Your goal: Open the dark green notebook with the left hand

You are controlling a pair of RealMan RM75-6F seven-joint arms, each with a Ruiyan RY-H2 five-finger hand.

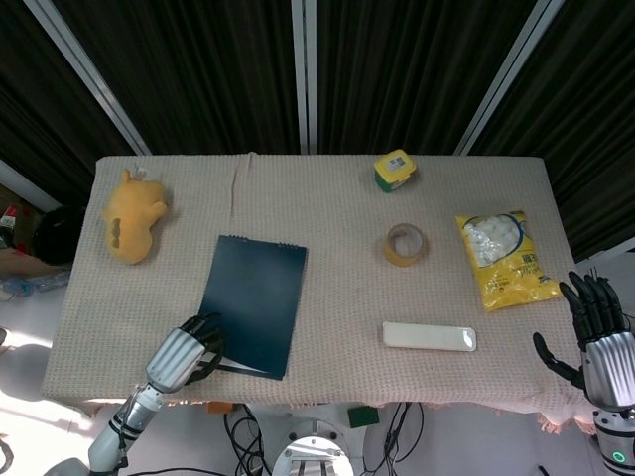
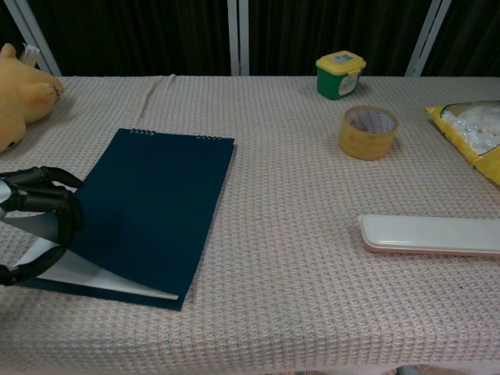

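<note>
Dark fingers (image 2: 55, 205) curl under cover (image 2: 148, 195).

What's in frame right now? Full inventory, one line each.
table: 1, beige woven cloth, centre
notebook: 1, dark green, near left, near corner of cover lifted
plush toy: 1, yellow, far left
container: 1, green, yellow lid, far centre-right
tape roll: 1, tan, right of centre
snack bag: 1, yellow, right edge
case: 1, white, near right
left hand: holds cover corner
right hand: off table, fingers spread
</note>
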